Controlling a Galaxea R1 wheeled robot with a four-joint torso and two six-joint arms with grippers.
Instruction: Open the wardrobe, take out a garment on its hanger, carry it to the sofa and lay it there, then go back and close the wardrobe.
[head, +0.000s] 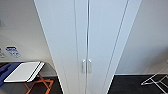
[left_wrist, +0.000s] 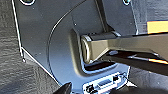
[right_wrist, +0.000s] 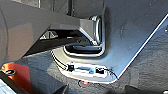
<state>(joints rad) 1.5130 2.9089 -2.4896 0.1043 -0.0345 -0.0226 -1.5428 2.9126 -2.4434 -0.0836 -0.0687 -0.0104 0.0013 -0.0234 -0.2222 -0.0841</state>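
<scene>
The wardrobe (head: 75, 37) stands straight ahead in the head view, tall, white and narrow. Both of its flat doors are shut, meeting at a thin central seam. Two small white vertical handles (head: 86, 66) sit side by side at the seam, low in the picture. With the doors shut, the garment and the hanger are hidden. In both wrist views I see the robot's own dark plate and jointed bar over dark carpet, and the state of either gripper is not readable there.
A white-topped folding table (head: 23, 72) on orange crossed legs stands at the left of the wardrobe. A white wire rack (head: 157, 80) sits on the dark floor at the right. White walls flank the wardrobe on both sides.
</scene>
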